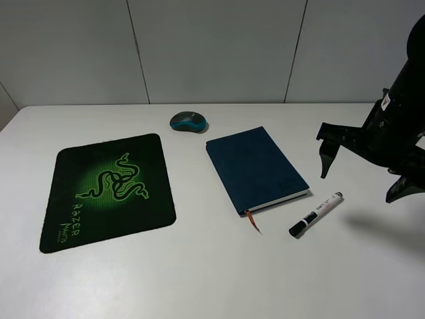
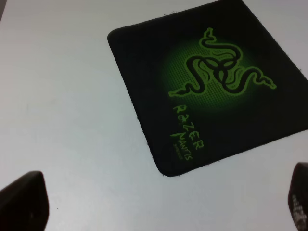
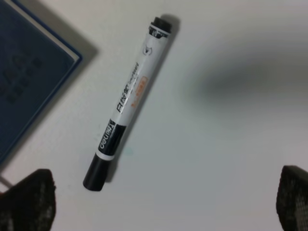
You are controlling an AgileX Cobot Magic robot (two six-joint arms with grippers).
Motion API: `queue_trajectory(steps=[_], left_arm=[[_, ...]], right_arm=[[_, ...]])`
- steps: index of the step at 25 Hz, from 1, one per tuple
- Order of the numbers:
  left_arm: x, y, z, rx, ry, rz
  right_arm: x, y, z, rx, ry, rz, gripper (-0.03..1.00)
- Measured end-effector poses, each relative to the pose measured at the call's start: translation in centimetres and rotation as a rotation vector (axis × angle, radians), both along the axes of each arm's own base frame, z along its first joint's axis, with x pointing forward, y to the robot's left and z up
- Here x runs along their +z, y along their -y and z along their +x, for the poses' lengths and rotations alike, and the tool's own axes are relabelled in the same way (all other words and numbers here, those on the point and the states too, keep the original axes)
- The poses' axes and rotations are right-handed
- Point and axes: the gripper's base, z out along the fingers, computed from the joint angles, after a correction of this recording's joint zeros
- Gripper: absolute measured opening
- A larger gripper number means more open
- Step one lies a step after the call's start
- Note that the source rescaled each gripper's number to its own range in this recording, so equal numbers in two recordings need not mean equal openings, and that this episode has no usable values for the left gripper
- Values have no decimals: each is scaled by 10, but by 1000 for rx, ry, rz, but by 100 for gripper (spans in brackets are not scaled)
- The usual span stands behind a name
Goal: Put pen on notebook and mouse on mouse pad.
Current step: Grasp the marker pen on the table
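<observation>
- Eyeing the pen (image 3: 129,103) flat on the table (image 1: 199,279), just beside the near corner of the notebook (image 1: 255,167), apart from it and not yet on the cover
- Judging it light, rigid and smooth-barrelled, so likely to roll or squirt sideways if pinched off-centre
- Best taken across the white barrel at mid-length, clear of the black cap, jaws square to the long axis
- Hovering above it with the right gripper (image 1: 358,186), spread wide and holding nothing, pen in sight just ahead of the parted fingers in the wrist view
- Pitched forward and down on the right arm, well off the table
- Waiting off to the side, facing the mouse pad (image 2: 216,86), with the left gripper (image 2: 161,207), likewise parted wide and empty
- Noting the mouse (image 1: 188,121) on bare table at the back, between pad and notebook, off the pad
</observation>
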Motion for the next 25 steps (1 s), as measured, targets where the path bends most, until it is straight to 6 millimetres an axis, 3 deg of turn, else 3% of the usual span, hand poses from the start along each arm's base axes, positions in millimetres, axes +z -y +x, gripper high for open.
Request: queue_trajectory(steps=[25], left_arm=[[0, 0, 0, 1, 0, 1]], right_arm=[[-79, -7, 20, -20, -93, -22, 100]])
